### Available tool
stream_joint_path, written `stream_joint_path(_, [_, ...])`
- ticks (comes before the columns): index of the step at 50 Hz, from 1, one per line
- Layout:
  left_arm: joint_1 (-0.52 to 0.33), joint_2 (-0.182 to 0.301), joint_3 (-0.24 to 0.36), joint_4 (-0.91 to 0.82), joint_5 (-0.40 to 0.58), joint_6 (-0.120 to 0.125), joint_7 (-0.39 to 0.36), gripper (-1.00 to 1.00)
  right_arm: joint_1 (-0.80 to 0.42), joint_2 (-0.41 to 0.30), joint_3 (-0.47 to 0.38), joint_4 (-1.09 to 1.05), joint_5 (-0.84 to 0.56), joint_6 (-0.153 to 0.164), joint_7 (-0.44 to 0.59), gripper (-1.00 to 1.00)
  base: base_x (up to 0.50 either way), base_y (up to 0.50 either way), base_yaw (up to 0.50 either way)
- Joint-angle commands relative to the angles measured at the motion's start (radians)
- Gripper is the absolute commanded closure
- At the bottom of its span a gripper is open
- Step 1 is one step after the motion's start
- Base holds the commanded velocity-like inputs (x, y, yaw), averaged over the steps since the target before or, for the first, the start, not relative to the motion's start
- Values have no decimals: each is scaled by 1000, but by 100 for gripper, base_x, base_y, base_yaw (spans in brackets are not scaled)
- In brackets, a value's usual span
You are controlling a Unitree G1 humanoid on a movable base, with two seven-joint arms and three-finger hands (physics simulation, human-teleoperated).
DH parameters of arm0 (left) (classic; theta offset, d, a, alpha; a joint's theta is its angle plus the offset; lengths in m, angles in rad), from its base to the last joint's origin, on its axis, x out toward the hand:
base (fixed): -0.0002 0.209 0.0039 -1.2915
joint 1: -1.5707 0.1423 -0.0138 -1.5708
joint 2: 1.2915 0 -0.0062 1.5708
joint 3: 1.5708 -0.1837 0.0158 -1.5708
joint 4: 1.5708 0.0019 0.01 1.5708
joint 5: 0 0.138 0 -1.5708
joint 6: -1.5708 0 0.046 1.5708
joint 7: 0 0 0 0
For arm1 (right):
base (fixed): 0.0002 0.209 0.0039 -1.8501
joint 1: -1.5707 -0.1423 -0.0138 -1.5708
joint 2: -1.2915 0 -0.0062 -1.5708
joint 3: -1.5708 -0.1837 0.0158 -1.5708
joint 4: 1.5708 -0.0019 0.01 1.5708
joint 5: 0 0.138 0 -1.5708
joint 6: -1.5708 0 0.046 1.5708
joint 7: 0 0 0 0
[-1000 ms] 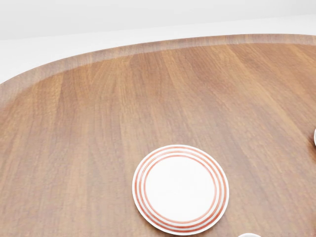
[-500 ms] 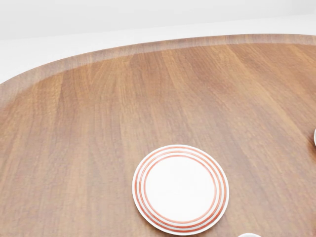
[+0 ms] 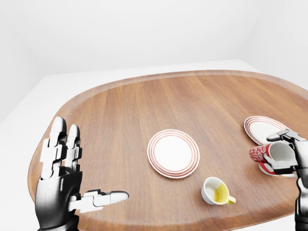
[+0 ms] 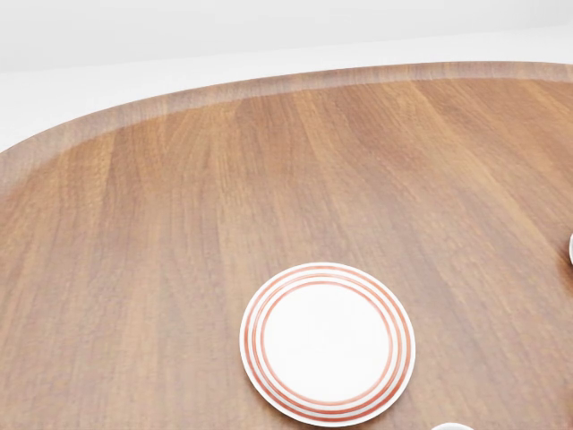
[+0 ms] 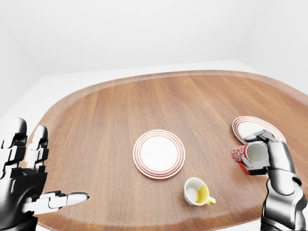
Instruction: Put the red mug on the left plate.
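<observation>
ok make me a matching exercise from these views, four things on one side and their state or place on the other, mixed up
Things:
1. red mug
2. yellow-lined cup
3. left plate
4. left robot hand

States:
a. open, holding nothing
b. bare, mid-table
c. tipped sideways, gripped by the right robot hand
d. standing on the wood, below the left plate in the right-eye view

Pairs: 1-c, 2-d, 3-b, 4-a

Red mug (image 5: 248, 158) tipped sideways, lifted; left plate (image 5: 159, 154) red-ringed, flat, bare.
</observation>
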Motion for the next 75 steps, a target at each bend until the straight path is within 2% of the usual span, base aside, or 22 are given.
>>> stream_joint_path(1, [-1,-2,5,0,-3,0,-3,-100,-196,-11,203,-61,-66,0,-38,100,0,0,0])
stream_joint_path(2, [-2,-2,6,2,-2,0,-2,-100,-262,-11,281,-13,-104,0,-54,100,0,0,0])
stream_joint_path(6, [-3,-3,9,1,-6,0,-5,-100,-398,18,418,113,-167,0,-88,100,0,0,0])
stream_joint_path(8, [-3,-4,10,1,-7,0,-6,-100,-507,59,510,222,-210,0,-116,100,0,0,0])
stream_joint_path(10, [-2,-5,19,-1,-15,0,-8,-100,-588,97,567,312,-243,0,-128,100,0,0,0])
stream_joint_path(21, [-5,-17,31,-1,-21,0,-22,-100,-803,235,682,596,-371,0,-171,100,0,0,0])
stream_joint_path(32, [-11,-21,43,-2,-28,0,-29,-100,-944,346,735,979,-413,0,-289,100,0,0,0])
stream_joint_path(39, [-14,-25,53,-3,-36,0,-36,-100,-980,382,747,1146,-434,0,-351,100,0,0,0])
stream_joint_path(53, [-23,-27,60,4,-37,0,-39,-100,-945,440,746,1268,-461,0,-396,100,0,0,0])
stream_joint_path(65, [-20,-30,55,11,-34,0,-41,-100,-897,454,716,1288,-457,0,-395,100,0,0,0])
stream_joint_path(73, [-19,-26,56,16,-37,0,-38,-100,-864,464,695,1297,-427,-32,-383,100,0,0,0])
stream_joint_path(75, [-19,-27,57,16,-38,0,-39,-100,-859,464,686,1299,-415,-50,-381,100,0,0,0])
